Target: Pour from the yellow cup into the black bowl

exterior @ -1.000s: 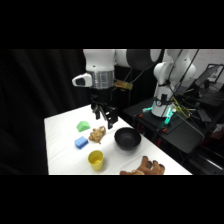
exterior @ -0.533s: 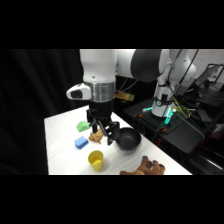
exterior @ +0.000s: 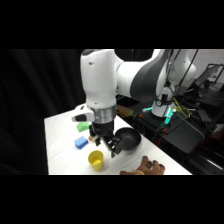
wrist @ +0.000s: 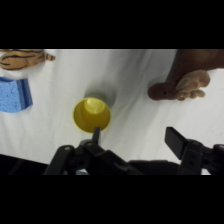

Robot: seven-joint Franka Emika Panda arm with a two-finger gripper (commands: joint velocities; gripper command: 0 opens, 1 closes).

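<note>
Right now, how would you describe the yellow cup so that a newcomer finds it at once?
Start from the white table in the side view. Near its front edge, below the end effector, stands the yellow cup, upright and open. It is the only yellow thing, smaller than the black bowl behind it.

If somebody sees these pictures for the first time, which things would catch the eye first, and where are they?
The big white arm fills the middle of the side view, its gripper low over the white table. Just below it stands the bright yellow cup, upright, with the black bowl beside the gripper. In the wrist view the cup sits near the centre, one open finger right at its rim.
</note>
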